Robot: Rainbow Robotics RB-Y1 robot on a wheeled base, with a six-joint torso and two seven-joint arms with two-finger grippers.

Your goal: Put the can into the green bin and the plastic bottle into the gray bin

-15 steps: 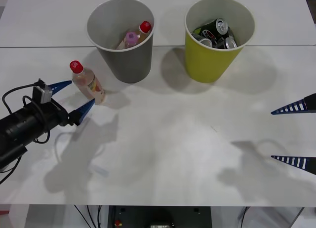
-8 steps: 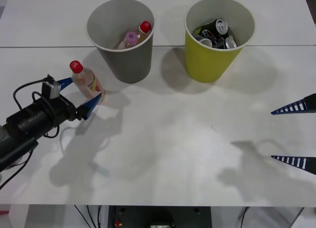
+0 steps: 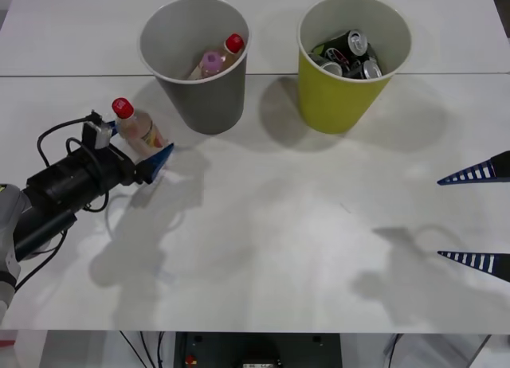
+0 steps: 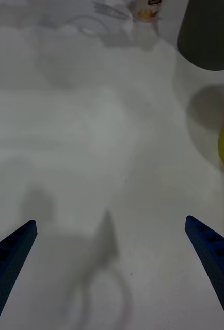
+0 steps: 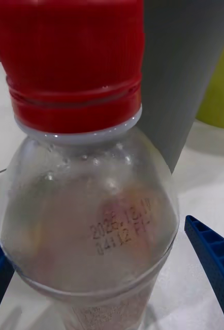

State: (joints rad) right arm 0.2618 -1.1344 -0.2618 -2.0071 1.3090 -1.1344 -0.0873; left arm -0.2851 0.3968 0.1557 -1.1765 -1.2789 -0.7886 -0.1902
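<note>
The right gripper (image 3: 478, 219) hangs wide open over the white table (image 3: 279, 248). The left gripper (image 3: 137, 149) brackets the clear plastic bottle with a red cap (image 3: 137, 129), jaws spread either side, not visibly touching. Just beyond stands the gray tapered round bin (image 3: 196, 61), then the yellow-green tapered round bin (image 3: 351, 65).

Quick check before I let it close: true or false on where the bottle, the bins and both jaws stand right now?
1. The plastic bottle stands upright on the table. True.
2. The left gripper has its jaws shut beside the bottle. False: they are open, one on each side of it.
3. The gray bin holds cans. False: it holds two bottles; the cans are in the green bin.
4. The right gripper is open, far from the bottle. True.
</note>
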